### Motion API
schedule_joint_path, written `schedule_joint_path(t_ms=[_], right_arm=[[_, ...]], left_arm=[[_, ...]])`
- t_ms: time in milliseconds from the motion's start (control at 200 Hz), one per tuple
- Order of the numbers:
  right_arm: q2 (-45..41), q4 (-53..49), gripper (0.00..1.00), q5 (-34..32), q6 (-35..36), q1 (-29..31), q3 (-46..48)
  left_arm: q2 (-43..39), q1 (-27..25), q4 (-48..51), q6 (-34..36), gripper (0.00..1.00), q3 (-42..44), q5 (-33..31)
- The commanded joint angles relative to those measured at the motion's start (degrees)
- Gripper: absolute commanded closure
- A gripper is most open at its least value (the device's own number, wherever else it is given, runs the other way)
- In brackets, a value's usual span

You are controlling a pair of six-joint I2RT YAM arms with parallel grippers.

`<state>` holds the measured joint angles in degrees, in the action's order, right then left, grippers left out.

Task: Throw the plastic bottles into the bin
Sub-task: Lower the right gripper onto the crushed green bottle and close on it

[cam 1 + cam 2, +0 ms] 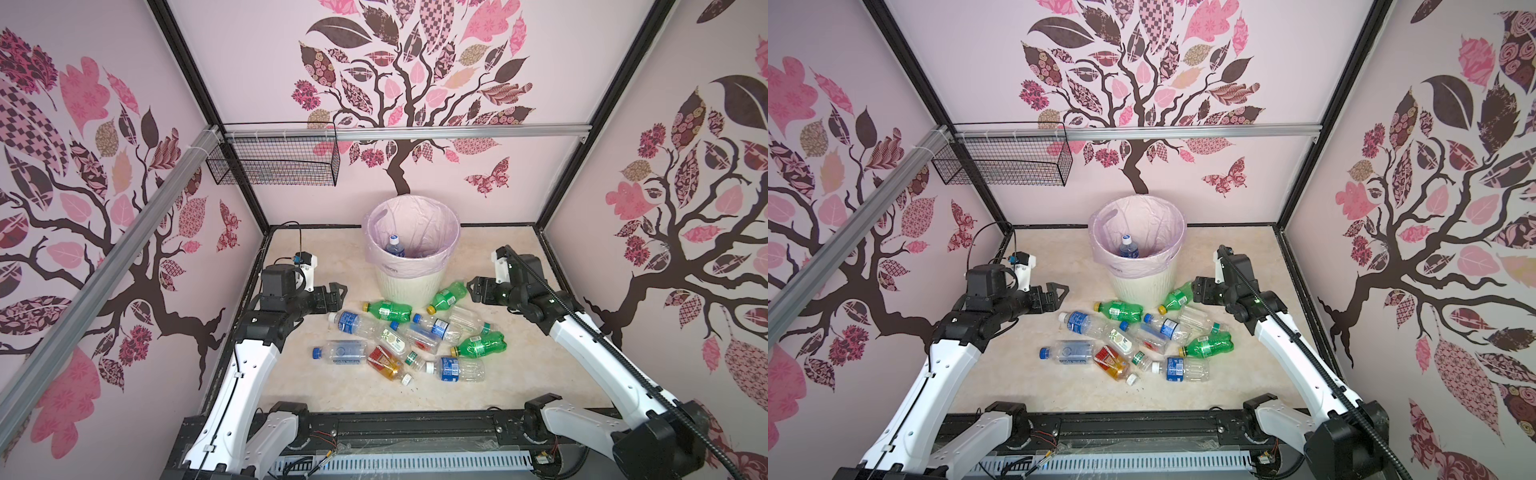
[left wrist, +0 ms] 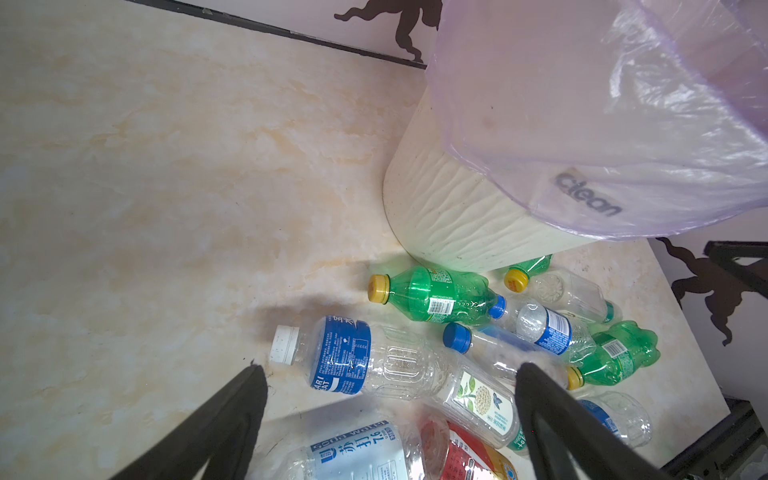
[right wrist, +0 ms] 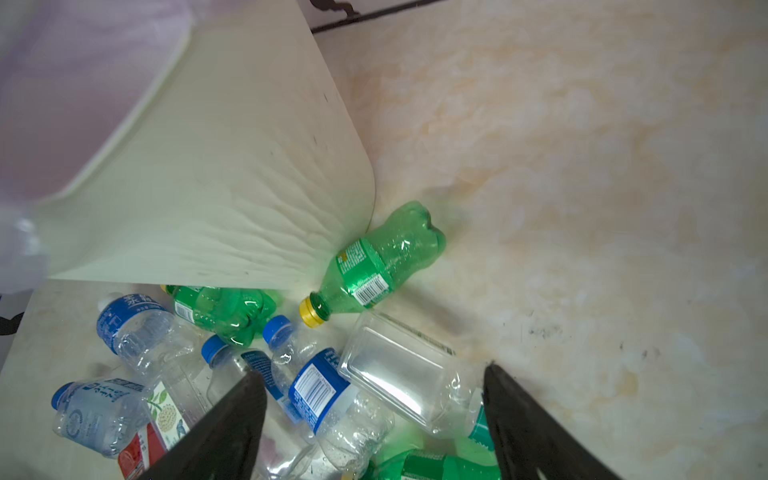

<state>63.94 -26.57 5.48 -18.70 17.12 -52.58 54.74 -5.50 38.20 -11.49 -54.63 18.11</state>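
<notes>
The bottles (image 1: 407,340) lie heaped at the centre of both top views, on the table (image 1: 519,374) just below the bin (image 1: 409,282). One bottle with a blue label (image 1: 394,245) stands inside the bin. The left gripper (image 1: 340,297) hovers at the heap's upper left, forearm level, jaws spread wide and empty. The right gripper (image 1: 472,292) hangs at the upper right beside a green bottle (image 1: 446,297), jaws apart, holding nothing.

Both arms reach forward and low; left gripper (image 1: 340,296) and right gripper (image 1: 473,291) point inward, jaws apart, empty.
</notes>
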Motion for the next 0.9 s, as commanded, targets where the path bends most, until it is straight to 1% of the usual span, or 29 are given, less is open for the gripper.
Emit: schedule_joint_path(t_ms=[0, 95, 225, 465, 735, 895], right_arm=[[-2.2, 3.8, 0.18, 2.2, -5.6, -0.2, 3.7], [-1.1, 9.1, 0.19, 3.1, -8.5, -0.2, 7.7], [3.4, 14.5, 0.18, 4.8, -11.0, -0.2, 9.6], [12.2, 22.4, 0.17, 6.7, -14.2, -0.6, 8.6], [20.8, 27.6, 0.17, 8.7, -16.8, -2.7, 7.3], [25.5, 29.5, 0.16, 10.0, -16.6, -3.0, 5.4]], left_arm=[[-1.3, 0.2, -1.0, -0.3, 0.03, 1.8, -0.1], [-1.9, 0.3, -1.2, -0.3, 0.03, 2.6, 0.0], [-3.0, 0.2, -1.0, -0.1, 0.03, 3.6, -0.3], [-4.0, 0.2, -0.8, 0.1, 0.03, 4.1, 0.0], [-6.0, 0.2, -0.5, -0.7, 0.03, 4.6, 0.6], [-6.5, 0.3, -0.1, -0.7, 0.03, 4.7, 0.6]])
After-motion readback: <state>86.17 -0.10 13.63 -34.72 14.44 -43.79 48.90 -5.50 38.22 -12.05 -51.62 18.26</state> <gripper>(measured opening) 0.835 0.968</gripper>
